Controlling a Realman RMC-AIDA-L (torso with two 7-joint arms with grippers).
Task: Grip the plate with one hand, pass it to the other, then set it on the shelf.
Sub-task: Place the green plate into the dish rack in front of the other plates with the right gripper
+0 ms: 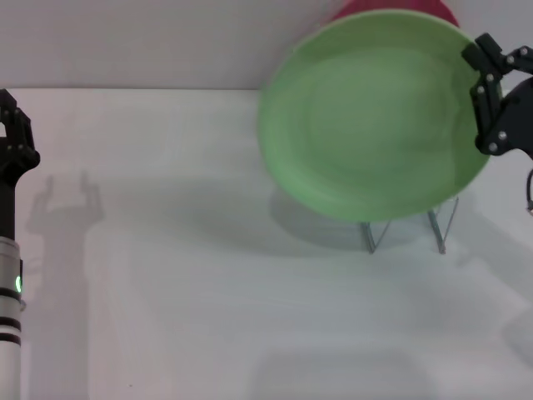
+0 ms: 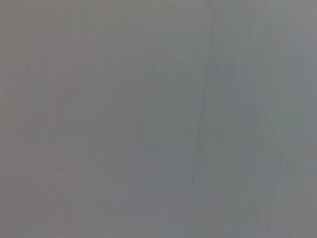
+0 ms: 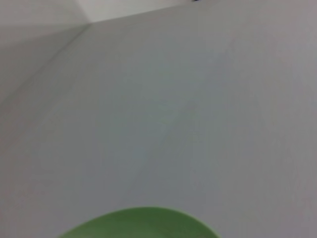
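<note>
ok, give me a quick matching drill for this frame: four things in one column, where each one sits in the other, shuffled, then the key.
Things
1. green plate
2. wire rack
3. left gripper
4. right gripper

Places or states
A. at the table's left edge, holding nothing
B. clamped on the plate's right rim
C. held tilted in the air above the rack
D. standing on the table, legs showing under the plate

Pairs: 1-C, 2-D, 3-A, 4-B

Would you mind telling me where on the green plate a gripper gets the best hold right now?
On the thin rim. The plate is tilted nearly upright, face toward the head camera, above the wire shelf, so only its edge offers a pinch. The right gripper already clamps the robot's-right edge.
</note>
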